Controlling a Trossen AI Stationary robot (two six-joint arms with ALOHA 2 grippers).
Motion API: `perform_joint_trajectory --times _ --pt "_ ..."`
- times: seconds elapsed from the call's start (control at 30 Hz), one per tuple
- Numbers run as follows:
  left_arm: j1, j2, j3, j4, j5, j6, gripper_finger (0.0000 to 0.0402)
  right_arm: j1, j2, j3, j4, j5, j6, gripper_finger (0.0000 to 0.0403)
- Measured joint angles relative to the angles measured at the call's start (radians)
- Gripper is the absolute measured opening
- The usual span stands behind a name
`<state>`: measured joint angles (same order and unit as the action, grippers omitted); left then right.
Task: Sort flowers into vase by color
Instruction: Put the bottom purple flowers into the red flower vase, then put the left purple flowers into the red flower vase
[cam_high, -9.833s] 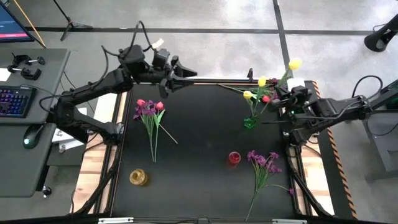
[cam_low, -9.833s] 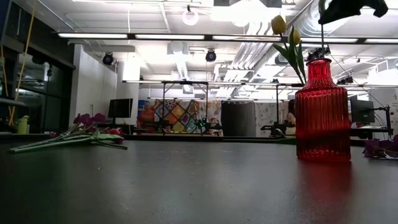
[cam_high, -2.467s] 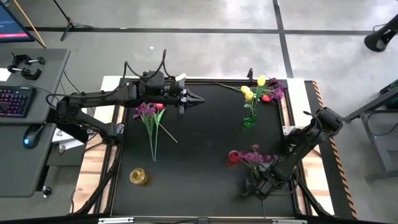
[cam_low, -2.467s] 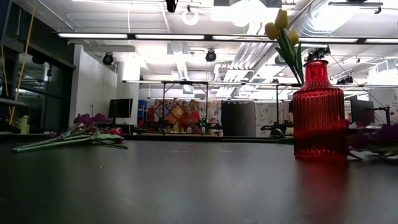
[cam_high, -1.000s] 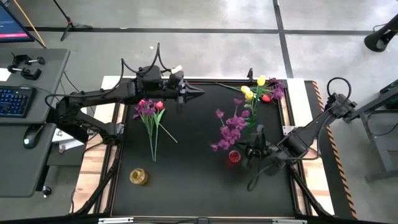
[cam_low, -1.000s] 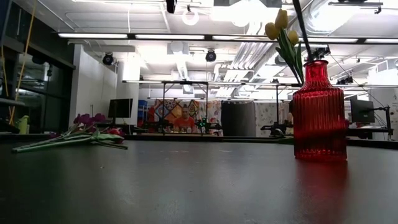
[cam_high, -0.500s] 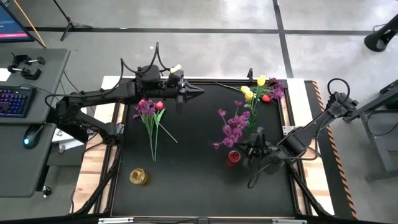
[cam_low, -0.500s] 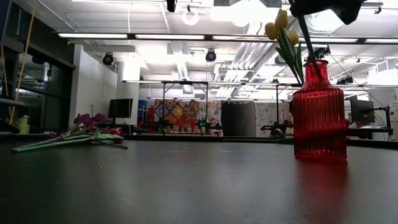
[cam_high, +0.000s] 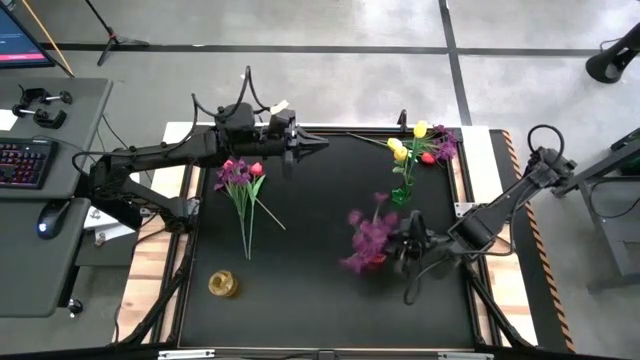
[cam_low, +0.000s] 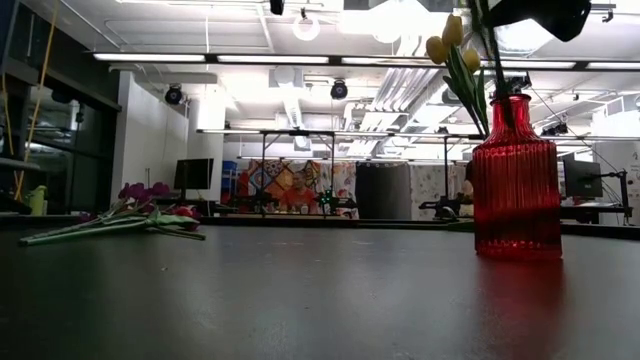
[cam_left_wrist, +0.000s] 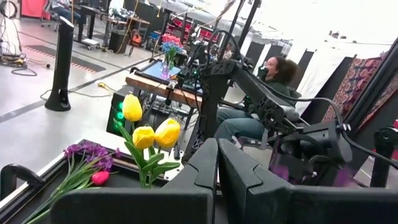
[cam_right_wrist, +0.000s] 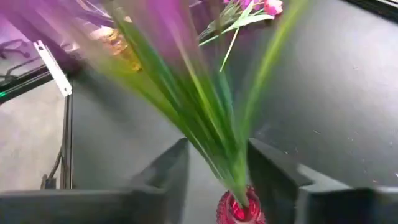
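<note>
**Purple sprays dropping into the red vase**

The right gripper (cam_high: 408, 248) hangs just beside and above the red vase (cam_high: 376, 256), and the right wrist view shows its fingers (cam_right_wrist: 163, 167) parted, with the stems of the purple sprays (cam_high: 366, 238) running loose between them down into the vase mouth. The bunch's long axis tilts away from the fingers, blossoms leaning toward the bench's (cam_high: 310, 280) middle. It looks released rather than gripped, though the blur leaves that uncertain.

Any move from here turns on that tilt: the stems lie between the fingers, so they must clear them without dragging the bunch out.

The green vase (cam_high: 401, 196) with the yellow tulips (cam_high: 401, 151) stands near, farther back. A mixed bunch (cam_high: 241, 175) of purple and red lies near the left gripper (cam_high: 312, 147), whose fingers are closed on nothing. The yellow vase (cam_high: 222, 285) stands well apart at the front.
</note>
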<state>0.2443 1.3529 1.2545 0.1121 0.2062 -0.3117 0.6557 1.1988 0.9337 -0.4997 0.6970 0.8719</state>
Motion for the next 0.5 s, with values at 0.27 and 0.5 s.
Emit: perform_joint_trajectory --times 0.27,0.5 --pt "0.030 -0.040 0.000 -0.018 0.002 0.001 0.0000 -0.012 -0.113 0.000 -0.153 -0.130 0.022 0.0287" --pt "0.083 -0.152 0.001 -0.111 -0.001 -0.019 0.0007 -0.036 -0.283 0.001 -0.260 -0.085 0.119 0.0311"
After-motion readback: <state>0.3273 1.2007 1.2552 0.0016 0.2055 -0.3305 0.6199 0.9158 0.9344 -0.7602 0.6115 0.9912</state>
